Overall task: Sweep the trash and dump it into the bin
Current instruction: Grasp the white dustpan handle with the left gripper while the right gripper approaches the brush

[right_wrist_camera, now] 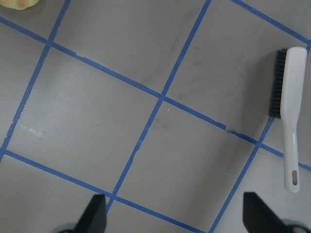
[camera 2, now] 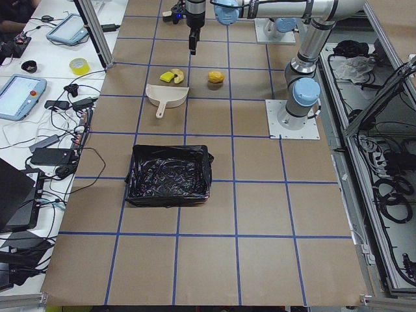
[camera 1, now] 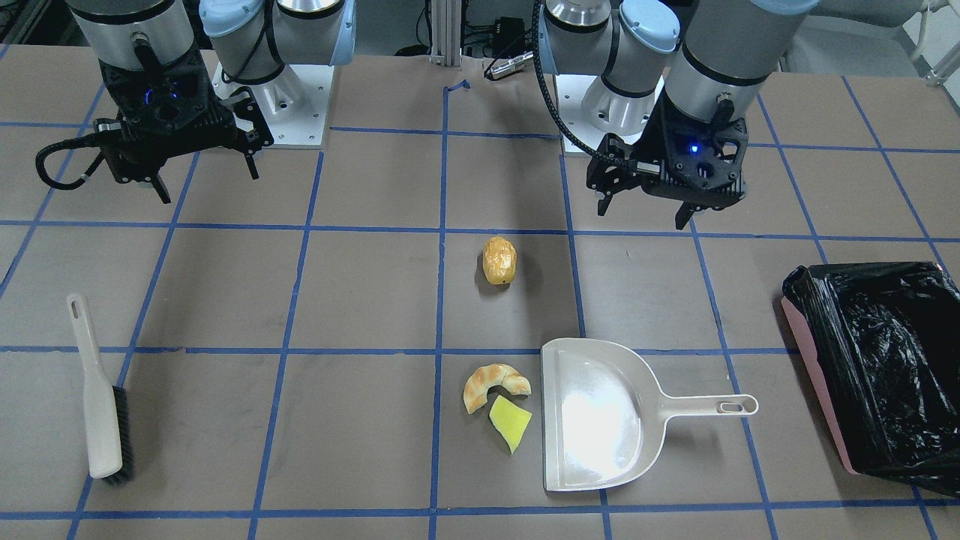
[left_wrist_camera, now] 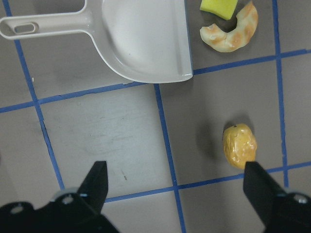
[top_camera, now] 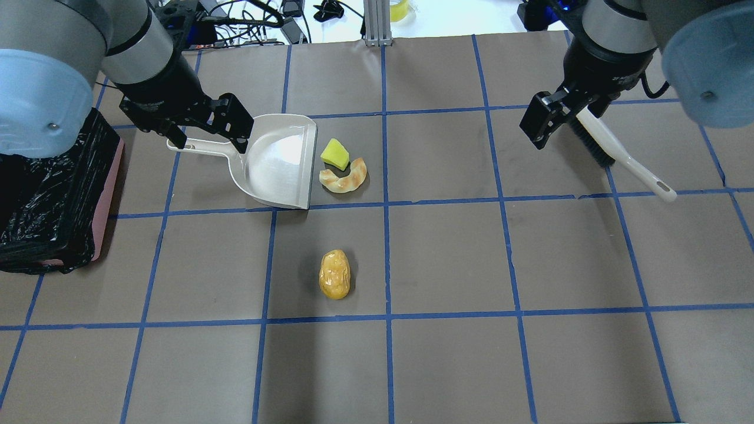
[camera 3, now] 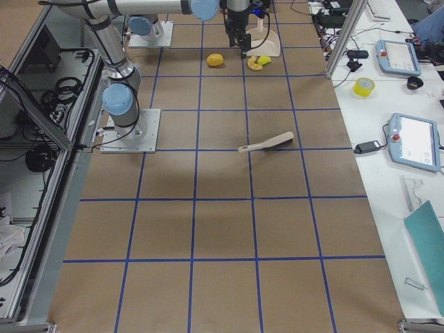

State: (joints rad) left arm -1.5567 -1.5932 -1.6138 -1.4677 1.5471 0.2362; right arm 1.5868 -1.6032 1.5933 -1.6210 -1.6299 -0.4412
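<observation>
Both empty, jaws apart. Brush [camera 1: 101,397] lies outward from right gripper [camera 1: 206,180], long axis away from base; dustpan [camera 1: 600,412] outward from left gripper [camera 1: 643,210], handle toward bin [camera 1: 817,382].

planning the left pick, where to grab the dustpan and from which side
Probably the handle of the dustpan, from above, left gripper closing across its narrow width. It lies flat and sticks out toward the bin, leaving the open lip facing the croissant and wedge.
</observation>
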